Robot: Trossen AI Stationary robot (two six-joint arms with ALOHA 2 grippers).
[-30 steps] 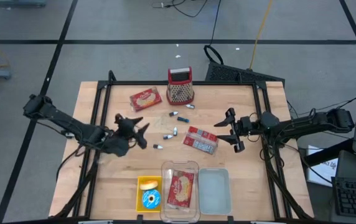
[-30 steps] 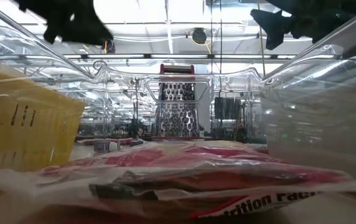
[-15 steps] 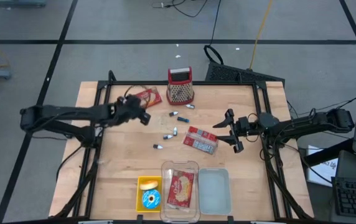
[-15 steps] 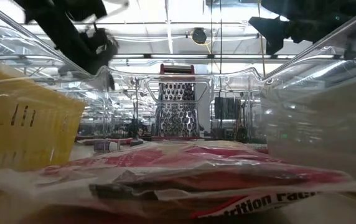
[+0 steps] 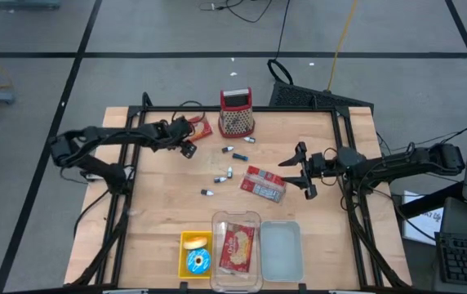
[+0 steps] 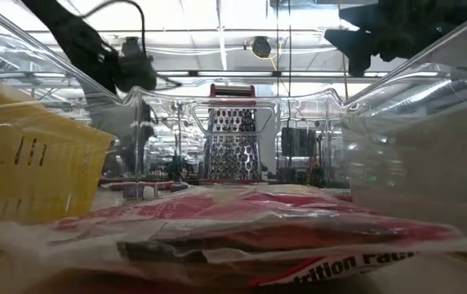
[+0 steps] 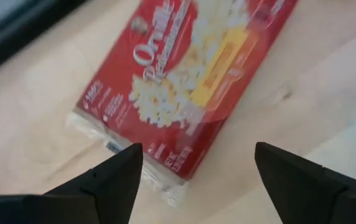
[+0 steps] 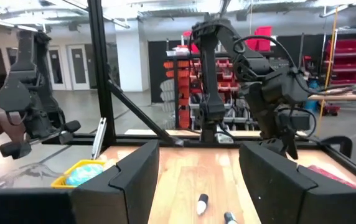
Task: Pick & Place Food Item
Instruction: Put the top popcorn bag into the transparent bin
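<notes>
A red popcorn packet (image 7: 196, 81) lies flat on the wooden table (image 5: 160, 212) near its far edge, left of the metal grater (image 5: 236, 112). My left gripper (image 7: 198, 149) hovers open just above the packet's near end, slanting down, one finger on either side and touching nothing. From above, this gripper (image 5: 184, 137) covers part of the packet (image 5: 202, 126). My right gripper (image 5: 301, 170) hangs open in the air over the table's right side, and nothing lies between its fingers (image 8: 140, 168). A second red packet (image 5: 264, 183) lies mid-table.
At the near edge stand a yellow bin (image 5: 186, 263) with a doughnut, a clear container (image 5: 236, 217) with a red packet in it, and another clear container (image 5: 281, 249). Several small cylinders (image 5: 227, 173) are scattered mid-table. Black frame rails (image 5: 132, 147) run along both sides.
My left gripper has swung from the table's left middle toward the far edge and come down over the popcorn packet, tipping to point more steeply down. The packet has stayed where it was. My right arm has kept still.
</notes>
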